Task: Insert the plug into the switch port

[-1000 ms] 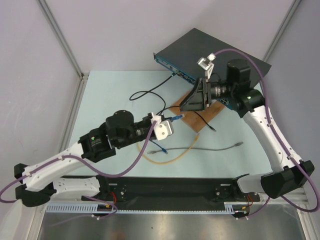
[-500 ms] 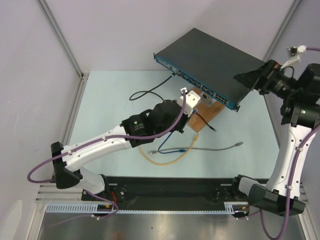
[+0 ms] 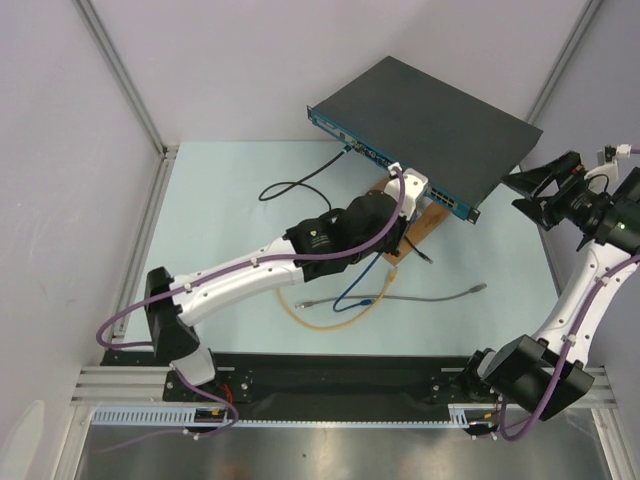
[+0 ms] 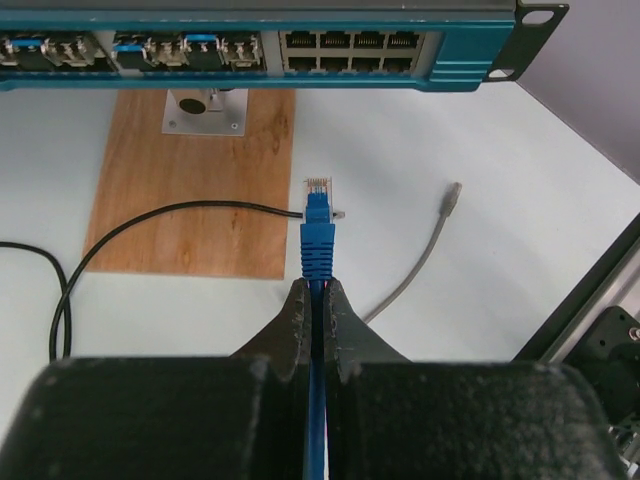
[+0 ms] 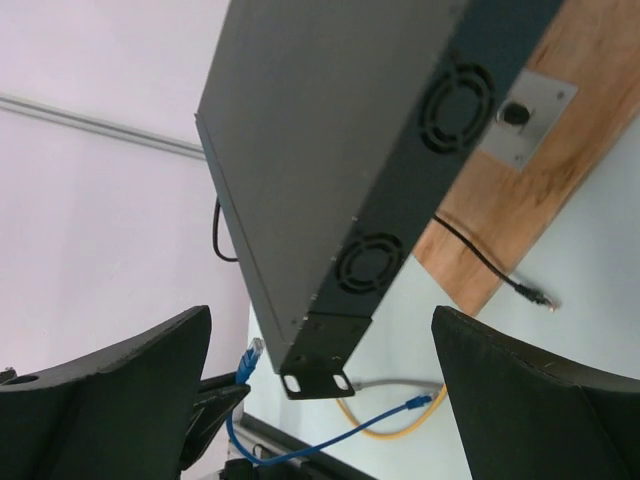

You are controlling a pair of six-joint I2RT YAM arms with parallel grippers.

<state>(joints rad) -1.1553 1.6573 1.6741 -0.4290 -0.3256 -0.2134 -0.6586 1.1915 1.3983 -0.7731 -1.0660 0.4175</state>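
Top external: one switch at 1 o'clock, overlapping one wooden board.
Left wrist: left gripper pinched tight on one blue cable; one plug aimed at 12, apart from switch's teal face.
Right wrist: right gripper spread wide, holding nothing; two fan vents on switch's side.

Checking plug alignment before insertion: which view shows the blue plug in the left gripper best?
Left wrist: the blue plug sits centred, held by the left gripper, tip facing the switch ports. Right wrist shows it small and side-on; top external hides it behind the left arm.
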